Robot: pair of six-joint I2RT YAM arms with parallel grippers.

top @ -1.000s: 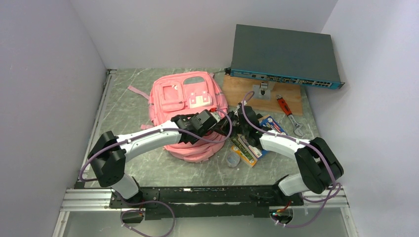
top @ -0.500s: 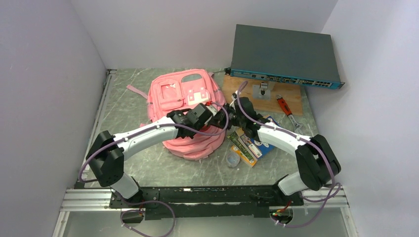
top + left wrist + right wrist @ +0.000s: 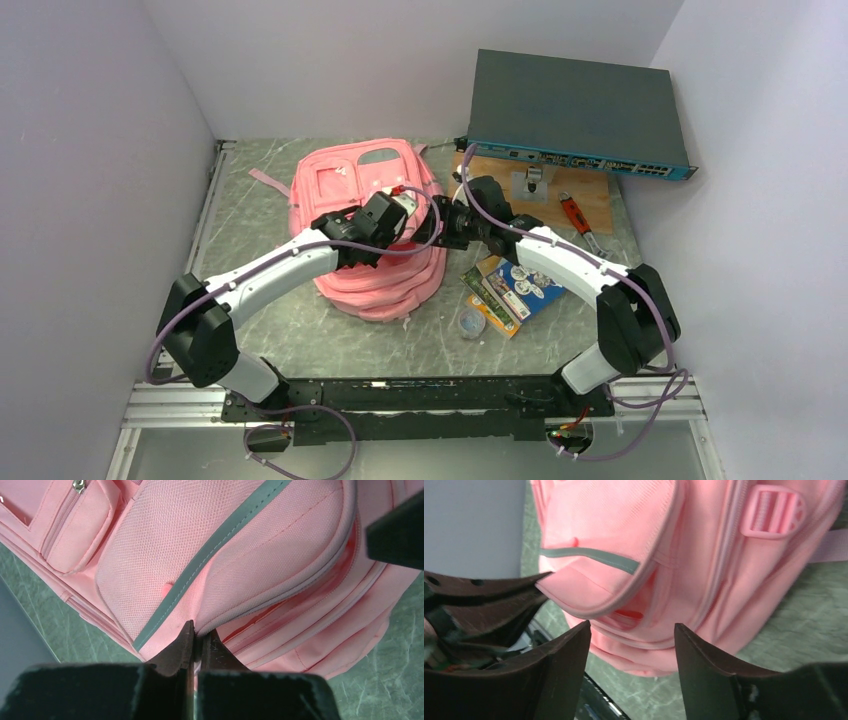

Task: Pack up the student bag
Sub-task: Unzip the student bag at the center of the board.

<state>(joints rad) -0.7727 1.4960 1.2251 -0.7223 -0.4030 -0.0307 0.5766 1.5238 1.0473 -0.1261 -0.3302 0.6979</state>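
Note:
The student bag (image 3: 345, 185), pink with grey trim, lies in the middle of the table. My left gripper (image 3: 407, 212) is shut on the rim of its front pocket; in the left wrist view the pocket edge (image 3: 280, 592) is pinched between the two fingertips of that gripper (image 3: 200, 632), and a gap shows under the flap. My right gripper (image 3: 442, 226) hangs open just right of the bag. In the right wrist view its jaws (image 3: 631, 627) stand wide apart with nothing between them, facing the pocket mouth (image 3: 629, 614). The left fingers (image 3: 489, 597) show there at the left, holding the flap.
A grey network switch (image 3: 575, 110) stands at the back right, above a wooden board (image 3: 480, 182). A red-handled wrench (image 3: 583, 224) lies on the table at the board's right end. Flat boxes (image 3: 515, 290) and a small clear round thing (image 3: 468, 323) lie right of the bag. Walls close in on both sides.
The left gripper closed on the pocket rim and pulled the bag back and left. The right gripper opened and followed toward the bag's right side.

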